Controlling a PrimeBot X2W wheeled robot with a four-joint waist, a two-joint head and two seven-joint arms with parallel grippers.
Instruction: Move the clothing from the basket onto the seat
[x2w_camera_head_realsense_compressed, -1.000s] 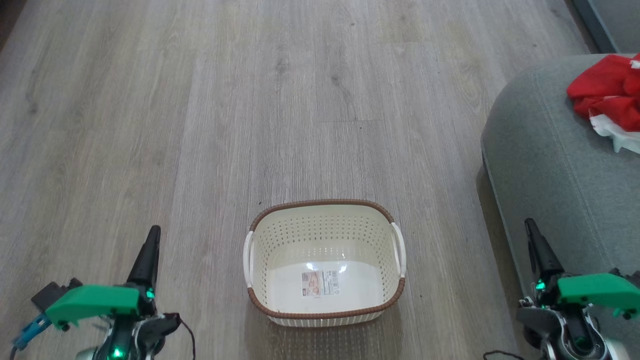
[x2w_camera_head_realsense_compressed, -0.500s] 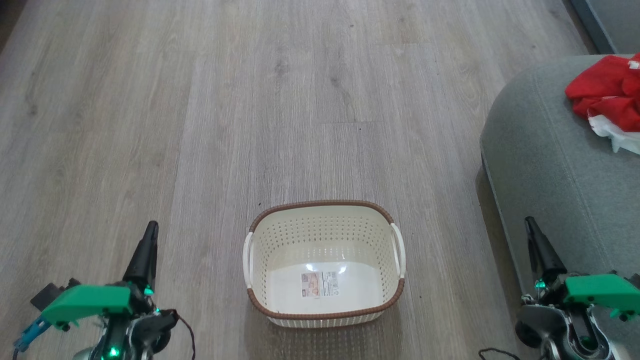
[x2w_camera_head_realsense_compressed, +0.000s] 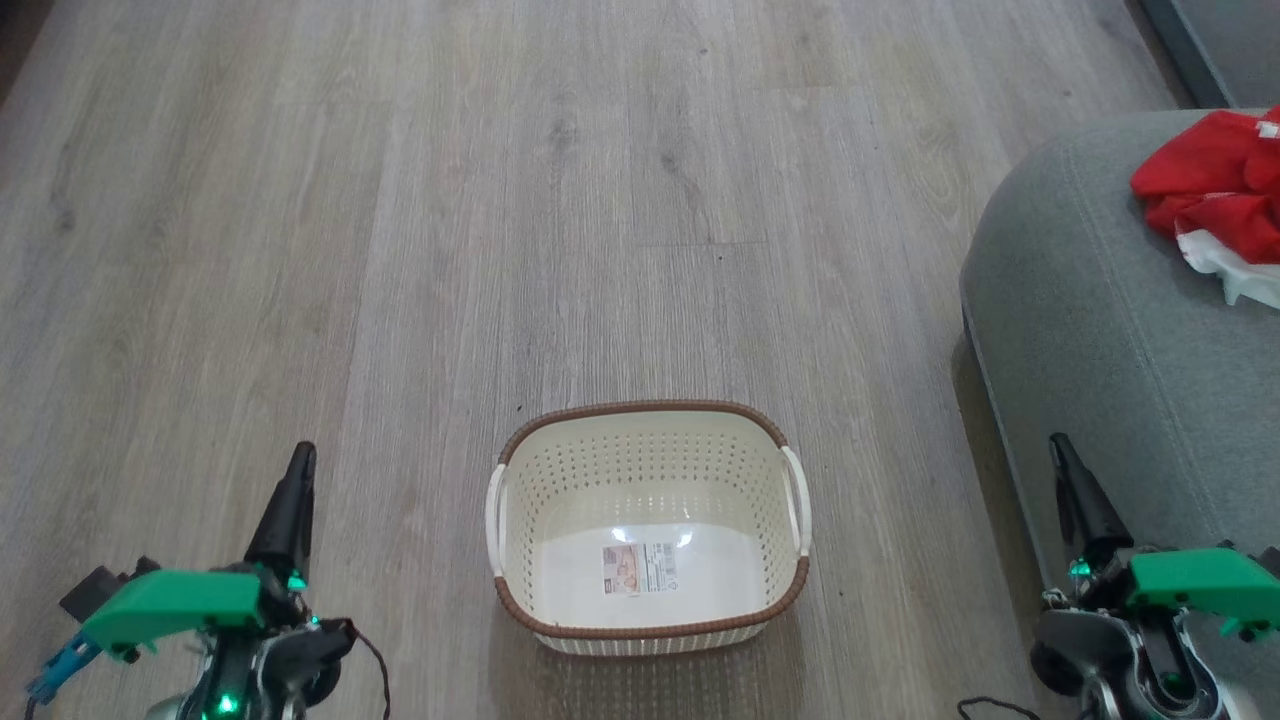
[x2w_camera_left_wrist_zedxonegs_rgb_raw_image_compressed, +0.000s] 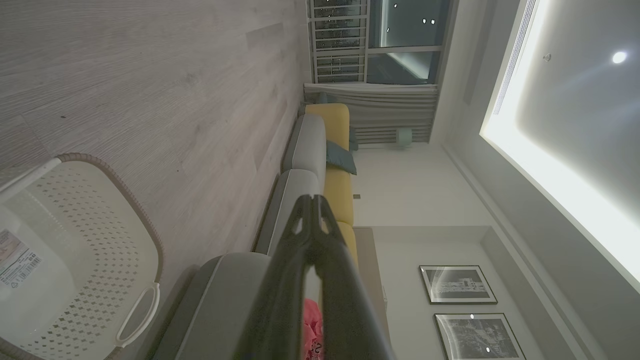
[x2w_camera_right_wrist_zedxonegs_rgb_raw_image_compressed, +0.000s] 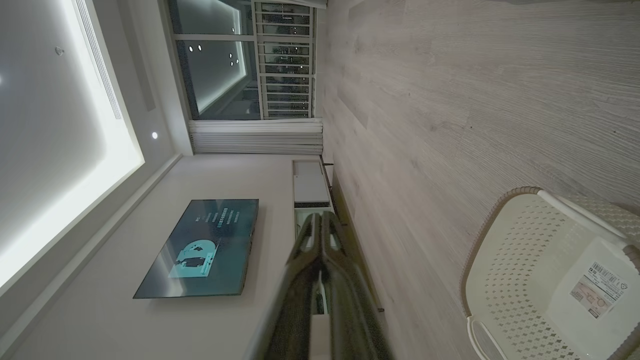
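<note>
Clothing (x2w_camera_head_realsense_compressed: 1205, 190) lies upper right on the seat (x2w_camera_head_realsense_compressed: 1100, 320), nearest the right claw (x2w_camera_head_realsense_compressed: 1056, 448); basket (x2w_camera_head_realsense_compressed: 648, 406) empty; it and the left claw (x2w_camera_head_realsense_compressed: 302, 458) are apart.

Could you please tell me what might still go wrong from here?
The clothing lies at the head view's right edge, partly cut off, so whether all of it rests on the seat cannot be checked. The shut right gripper appears close to the seat's side; a swing rightward might snag the fabric. The empty basket stands straight ahead; driving forward could knock it.
</note>
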